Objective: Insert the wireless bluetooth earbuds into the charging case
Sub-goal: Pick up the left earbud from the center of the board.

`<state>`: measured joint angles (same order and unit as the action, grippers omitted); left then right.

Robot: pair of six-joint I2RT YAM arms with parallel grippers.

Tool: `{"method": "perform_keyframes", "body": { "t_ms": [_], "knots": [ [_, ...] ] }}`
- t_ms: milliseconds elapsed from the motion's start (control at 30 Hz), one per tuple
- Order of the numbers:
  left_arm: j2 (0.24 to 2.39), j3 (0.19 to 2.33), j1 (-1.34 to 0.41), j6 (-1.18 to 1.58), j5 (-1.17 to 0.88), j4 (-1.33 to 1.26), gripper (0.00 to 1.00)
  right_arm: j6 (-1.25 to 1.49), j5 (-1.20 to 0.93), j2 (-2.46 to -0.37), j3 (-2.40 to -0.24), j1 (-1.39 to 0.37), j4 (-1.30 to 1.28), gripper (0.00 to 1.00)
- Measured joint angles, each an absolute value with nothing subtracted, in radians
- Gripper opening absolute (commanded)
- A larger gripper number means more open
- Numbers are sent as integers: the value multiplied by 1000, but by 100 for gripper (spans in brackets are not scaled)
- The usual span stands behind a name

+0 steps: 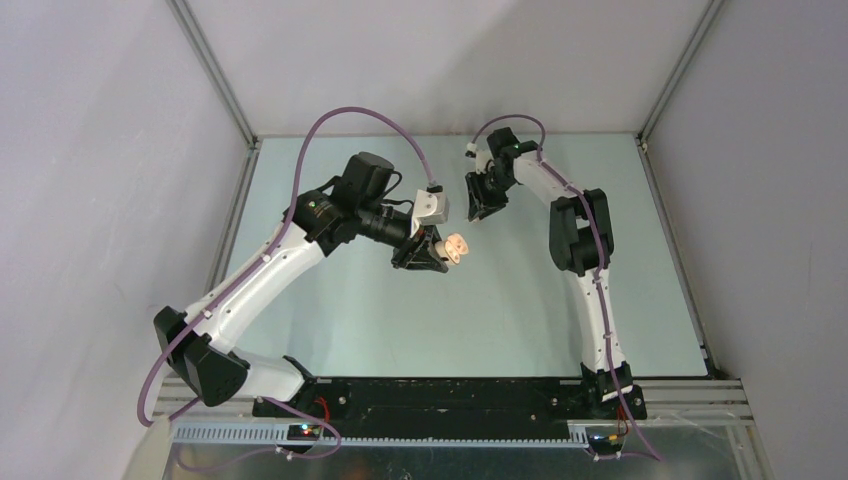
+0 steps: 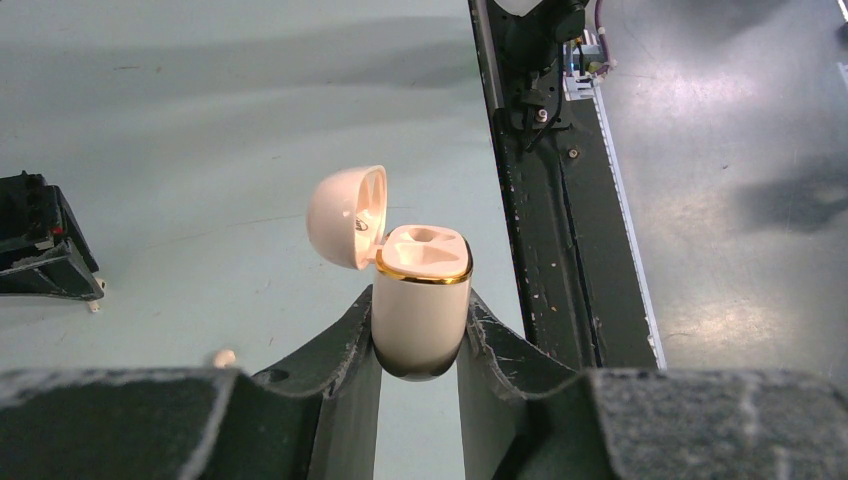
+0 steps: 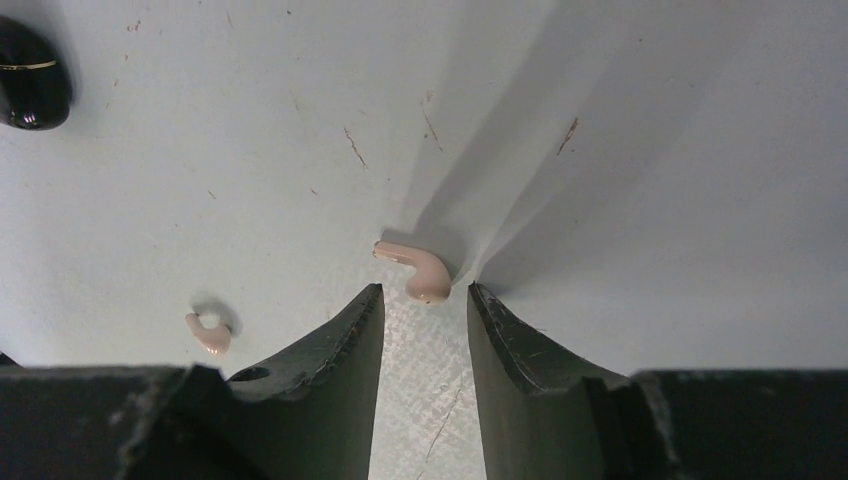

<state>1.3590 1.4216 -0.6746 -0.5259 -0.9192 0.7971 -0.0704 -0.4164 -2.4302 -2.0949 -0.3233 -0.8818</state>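
Pale green desk (image 1: 400,320) fills the workspace, w/ both arms bolted at its near edge. The left arm (image 1: 270,265) bends in from the near-left corner toward the desk's ctr. The right arm (image 1: 590,290) rises along the right side and folds back toward the middle of the far edge. The left claw (image 2: 420,300) is clamped on the beige charging case (image 2: 420,335), fingers (image 2: 340,350) pressed to both sides of its lower body. It holds the case upright over the middle of the desk, off the surface as far as the left wrist view shows. The lid (image 2: 345,215) is swung open on its hinge; a gold band (image 2: 425,277) rims the body's top and two moulded sockets (image 2: 425,238) show in the top face. The right claw (image 3: 425,292) points down at the far half of the desk, near ctr, jaws apart; can't tell if the tips touch the surface. A black case (image 3: 32,85) w/ a thin gold line lies on the desk, well apart from that claw. Smallest are the two beige wireless bluetooth earbuds (image 3: 420,272) (image 3: 210,333), both loose on the far half of the desk. One lies at the right claw's tips, rounded end btwn the fingers w/ a sliver of gap each side, stem angled off sideways. The other lies near it, outside the fingers, on the black case's side.
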Motion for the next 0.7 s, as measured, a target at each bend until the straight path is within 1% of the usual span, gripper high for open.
{"method": "perform_keyframes", "body": {
  "t_ms": [133,567,633,700],
  "knots": [
    [1359,1422,-675,-526,-919,797,0,-60,-418,-2433,-2095,-323,-879,35],
    [1359,1422,-675,-532,-919,799,0,-44,-451,-2442,-2099,-319,-861,35],
    [1359,1422,-675,-532,-919,799,0,-43,-453,-2443,-2099,-319,-858,34],
    [1359,1422,-675,-532,-919,799,0,-41,-454,-2444,-2099,-319,-857,29]
  ]
}}
